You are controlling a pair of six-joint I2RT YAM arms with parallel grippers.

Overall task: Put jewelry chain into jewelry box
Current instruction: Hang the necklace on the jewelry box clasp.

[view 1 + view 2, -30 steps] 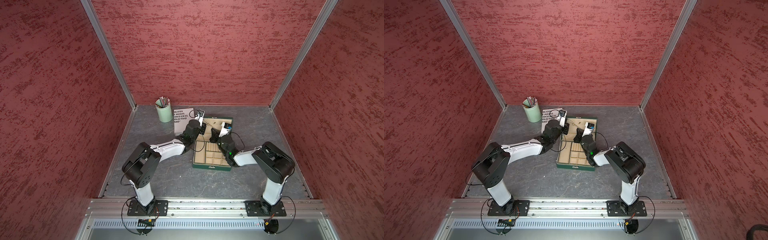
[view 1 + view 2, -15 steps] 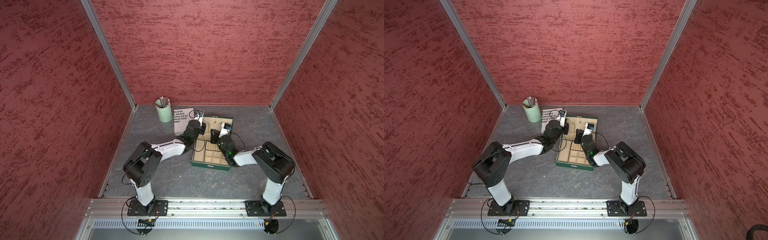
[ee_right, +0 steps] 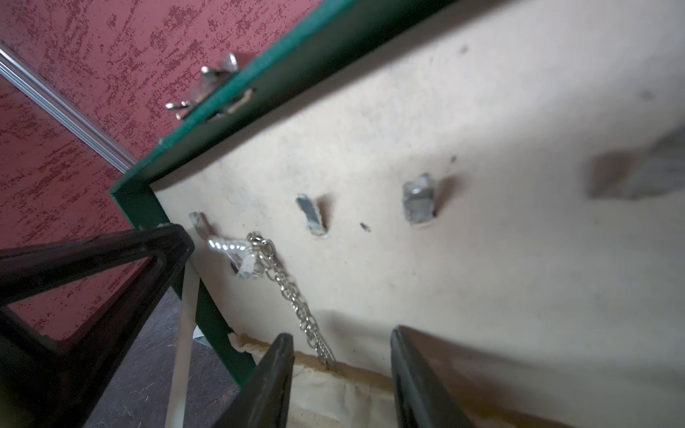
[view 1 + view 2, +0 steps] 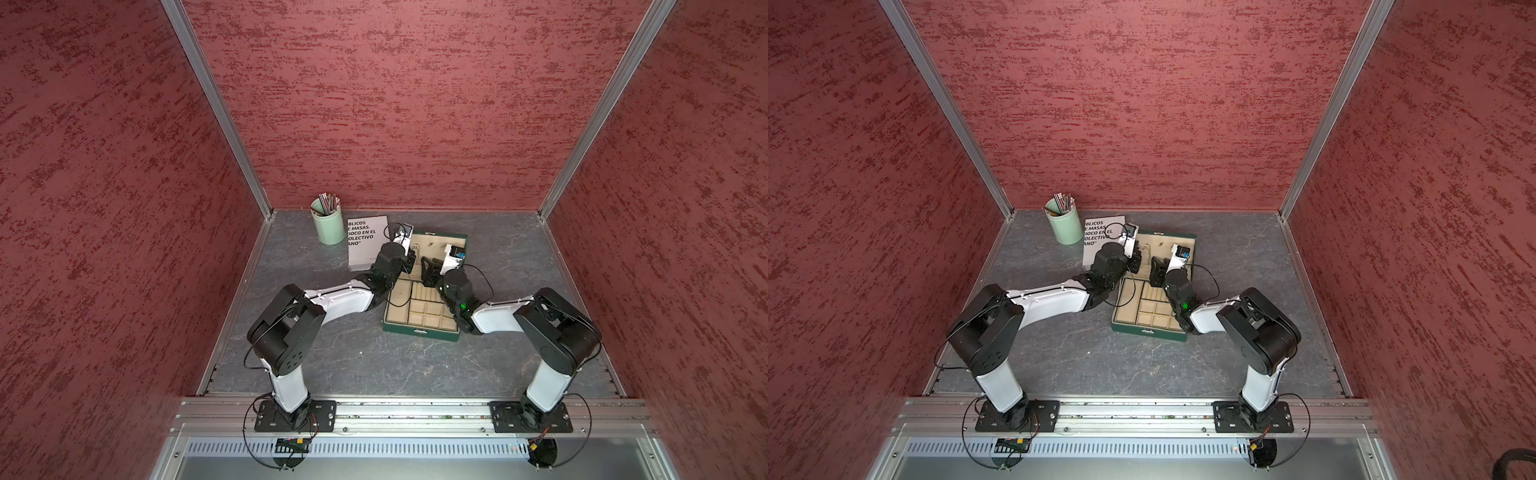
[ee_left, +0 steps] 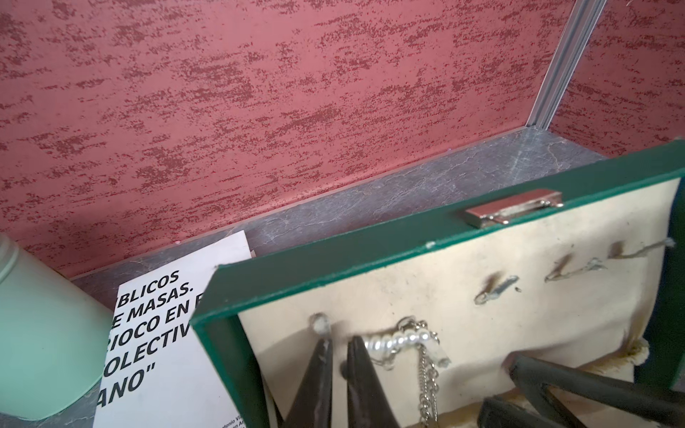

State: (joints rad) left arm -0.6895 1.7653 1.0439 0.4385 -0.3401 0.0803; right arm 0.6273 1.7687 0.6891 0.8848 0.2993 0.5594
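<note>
The dark green jewelry box (image 4: 419, 330) (image 4: 1148, 331) stands open in both top views, its beige-lined lid (image 5: 370, 244) upright. The silvery jewelry chain (image 5: 426, 370) (image 3: 293, 296) hangs down the lid lining from a small metal hook, with a short pearly piece at its top. My left gripper (image 5: 339, 342) (image 4: 409, 259) is shut, its tips against the lining just beside the pearly piece and nothing seen between them. My right gripper (image 3: 341, 333) (image 4: 428, 266) is open; the chain's lower end hangs between its fingers, apart from both.
A white booklet (image 4: 365, 241) lies left of the box, and a pale green pencil cup (image 4: 328, 226) stands beyond it. More hooks (image 3: 419, 200) line the lid, and a metal clasp (image 5: 515, 211) sits on its rim. Red walls close in on three sides.
My right gripper has gone from shut to open around the chain's lower end. The left gripper and the box have hardly moved.
</note>
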